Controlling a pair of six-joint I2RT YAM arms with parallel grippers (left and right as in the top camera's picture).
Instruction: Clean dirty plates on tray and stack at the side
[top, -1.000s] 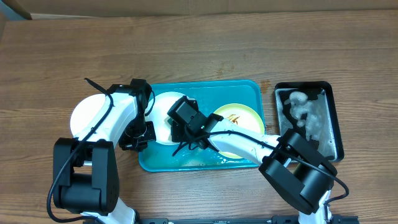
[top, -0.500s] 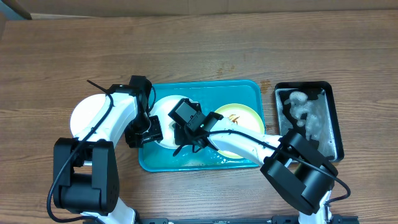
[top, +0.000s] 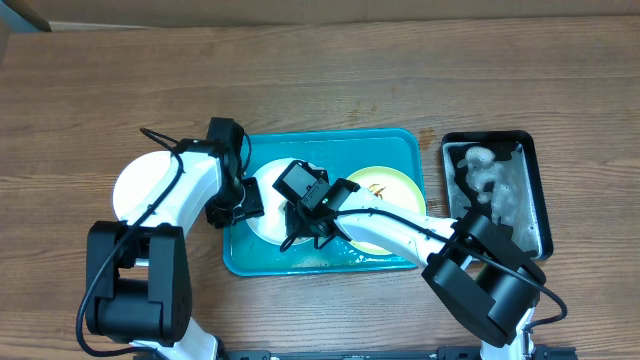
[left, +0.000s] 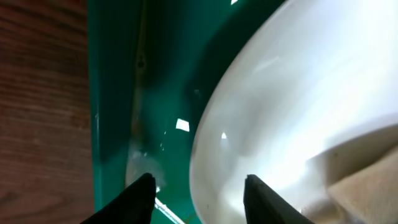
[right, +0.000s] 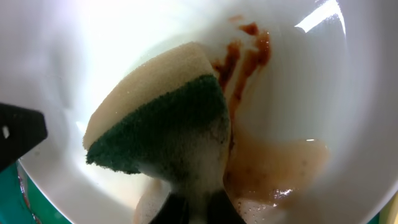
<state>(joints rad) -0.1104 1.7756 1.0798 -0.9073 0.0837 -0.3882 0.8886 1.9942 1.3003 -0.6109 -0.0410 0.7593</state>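
right gripper (right: 198, 208) clamped on sponge (right: 161, 130), sponge pressed on white plate (right: 298, 81) beside a brown smear (right: 245, 56) (soapy brown puddle below it). left gripper (left: 199, 186) fingers (left: 140, 193) apart, straddling that plate's rim; can't tell if they touch it. plate sits in left half of turquoise tray (top: 330, 145), yellow-green plate (top: 390, 185) in right half. second white plate (top: 135, 185) on table (top: 400, 80) just left of tray. black tray (top: 530, 200) far right.

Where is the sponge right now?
In the right wrist view, the sponge sits on the white plate, held by the right tool, beside the brown smear.
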